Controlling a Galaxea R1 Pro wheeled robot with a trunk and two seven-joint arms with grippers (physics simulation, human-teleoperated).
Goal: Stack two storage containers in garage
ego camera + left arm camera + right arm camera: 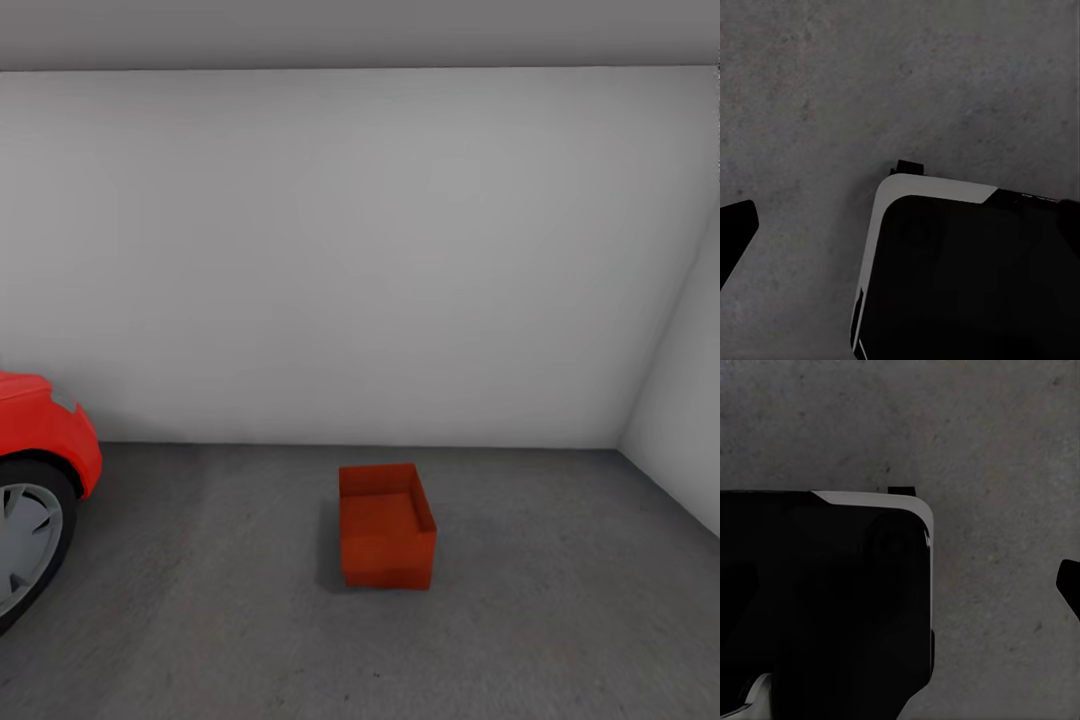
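Garage interior, viewed from the robot's head camera and both wrist cameras.

Floor (pixel 560 620): rough dark grey concrete, stretching from the foreground to the base of the far wall. In the left wrist view the same concrete (pixel 832 90) is lying beneath a black, white-edged corner of the robot's base (pixel 967 270); in the right wrist view the concrete (pixel 1005 442) is showing beside a matching black panel (pixel 825 600).

Grippers: small dark tips are intruding at the frame edges of the left wrist view (pixel 736 225) and the right wrist view (pixel 1069 585); whether either pincer is apart or together cannot be told.

Storage container (pixel 386 525): one orange-red open-topped bin, sitting upright on the concrete floor near the middle of the room, short of the far wall, its mouth facing up.

Red car (pixel 45 440): front corner and one wheel with a silver rim (pixel 25 545) are showing at the left edge, well apart from the bin.

Walls: plain white far wall (pixel 350 250) is meeting a white side wall (pixel 690 400) at the right corner.
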